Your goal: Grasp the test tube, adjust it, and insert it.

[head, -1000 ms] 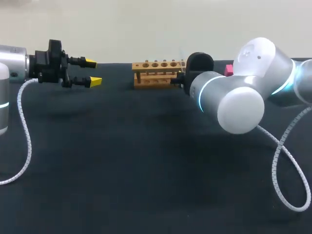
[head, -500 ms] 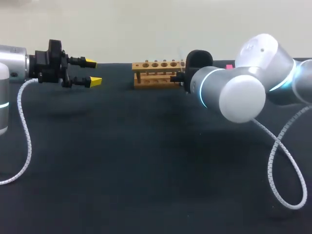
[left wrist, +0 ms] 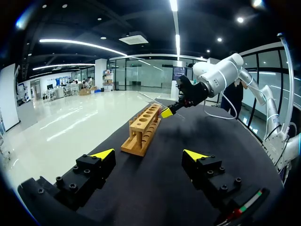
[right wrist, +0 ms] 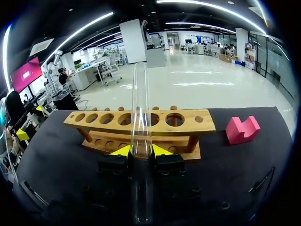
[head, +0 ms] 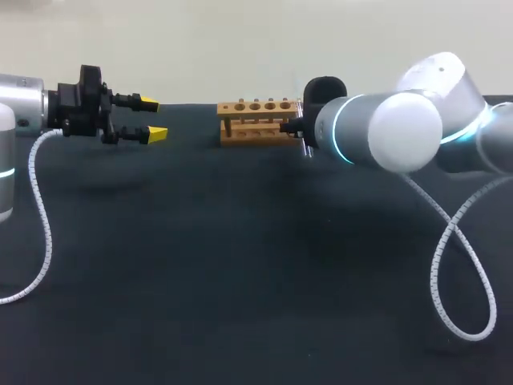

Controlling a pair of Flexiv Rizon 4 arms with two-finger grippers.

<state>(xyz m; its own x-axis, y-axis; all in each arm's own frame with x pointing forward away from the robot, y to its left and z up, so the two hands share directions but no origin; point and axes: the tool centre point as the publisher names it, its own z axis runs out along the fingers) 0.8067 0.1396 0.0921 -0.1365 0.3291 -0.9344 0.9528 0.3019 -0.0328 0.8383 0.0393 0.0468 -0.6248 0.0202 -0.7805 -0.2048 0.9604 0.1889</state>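
Observation:
A clear glass test tube [right wrist: 140,117] stands upright between the yellow tips of my right gripper [right wrist: 140,150], which is shut on it. Just ahead of it lies the wooden rack [right wrist: 141,123] with a row of empty holes. From above, the rack [head: 256,120] sits at the table's far edge, and my right arm's black wrist [head: 321,100] hides its right end and the gripper. My left gripper [head: 152,118] hovers open and empty well left of the rack. In the left wrist view, its fingertips [left wrist: 104,154] point along the rack [left wrist: 142,131] toward my right gripper [left wrist: 167,112].
A pink notched block [right wrist: 242,129] lies on the black table to the right of the rack. My right arm's white cable [head: 449,265] loops over the table's right side, and the left arm's cable [head: 40,216] hangs at the left.
My right arm's elbow has risen and swung right while its wrist edged toward the rack's right end. The left arm has stayed still.

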